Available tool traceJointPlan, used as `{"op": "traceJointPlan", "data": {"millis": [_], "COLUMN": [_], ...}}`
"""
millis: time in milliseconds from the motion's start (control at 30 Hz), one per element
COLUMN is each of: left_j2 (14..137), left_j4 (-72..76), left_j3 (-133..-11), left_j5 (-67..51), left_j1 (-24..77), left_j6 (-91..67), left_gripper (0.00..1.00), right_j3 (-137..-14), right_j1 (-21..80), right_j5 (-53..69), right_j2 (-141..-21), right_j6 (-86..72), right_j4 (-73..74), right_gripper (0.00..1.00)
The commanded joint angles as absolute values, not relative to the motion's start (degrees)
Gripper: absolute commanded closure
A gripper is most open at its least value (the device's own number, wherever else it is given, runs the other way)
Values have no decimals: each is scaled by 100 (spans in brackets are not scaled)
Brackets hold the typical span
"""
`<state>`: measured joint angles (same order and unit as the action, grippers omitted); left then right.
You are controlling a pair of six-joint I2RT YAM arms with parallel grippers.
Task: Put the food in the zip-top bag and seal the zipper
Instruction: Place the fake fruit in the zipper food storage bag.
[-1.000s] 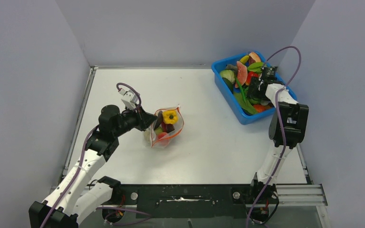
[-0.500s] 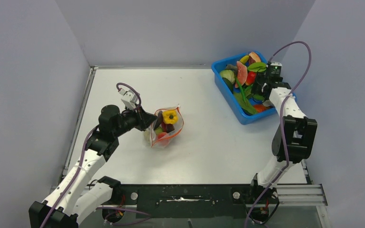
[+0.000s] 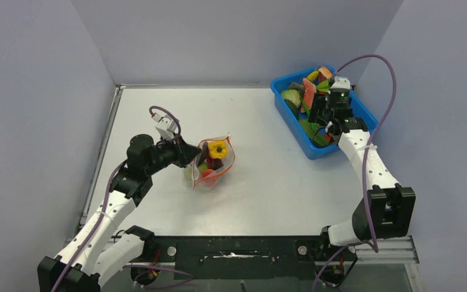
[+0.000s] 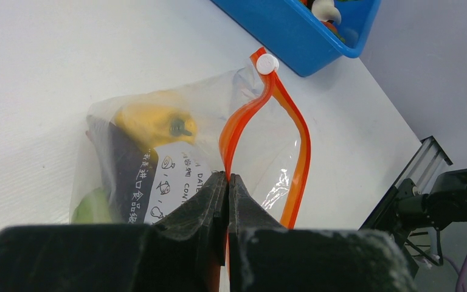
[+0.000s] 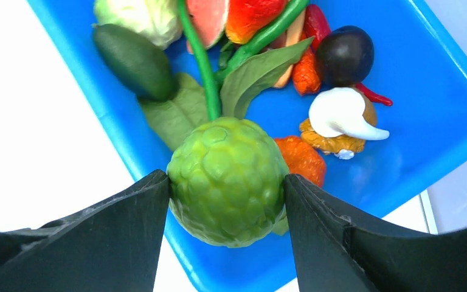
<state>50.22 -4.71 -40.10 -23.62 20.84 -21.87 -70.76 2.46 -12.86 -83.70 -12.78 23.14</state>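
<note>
The zip-top bag lies mid-table with its mouth gaping; inside are a yellow pepper, a dark eggplant and a green piece. My left gripper is shut on the near side of the orange-red zipper, whose white slider sits at the far end. My right gripper is shut on a bumpy green round fruit, held high over the blue tub. In the top view this gripper hangs over the tub's middle.
The blue tub at the back right holds several more toy foods: an avocado, leaves, a dark plum, a white-topped piece. Grey walls enclose the table on three sides.
The right arm's elbow has swung down toward the near edge while its wrist shifted left and back over the tub. The left arm and the bag have not moved.
</note>
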Motion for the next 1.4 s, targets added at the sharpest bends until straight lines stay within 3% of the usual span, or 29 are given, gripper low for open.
{"op": "traceJointPlan", "data": {"millis": [0, 400, 700, 1167, 1367], "left_j2": [5043, 4967, 4933, 5032, 5020], "left_j4": [-36, -16, 83, 145, 134], "left_j3": [-4047, -4124, -4111, -4143, -4165], "left_j5": [-2434, -2464, -2399, -2465, -2505], "left_j1": [2070, 2083, 2083, 2084, 2088], "left_j6": [-2251, -2478, -2567, -2706, -2720], "left_gripper": [100, 100, 100, 100, 100], "right_j3": [-6941, -6018, -5690, -5628, -5932], "right_j1": [543, 1624, 2847, 5218, 5673], "right_j5": [-1181, 107, 745, -692, -1080], "right_j2": [-7701, -6266, -6063, -6717, -7280], "right_j6": [-1273, -1110, -1742, -2170, -1811], "right_j4": [2171, 1601, 577, -602, -370], "right_gripper": [50, 50, 50, 50, 47]}}
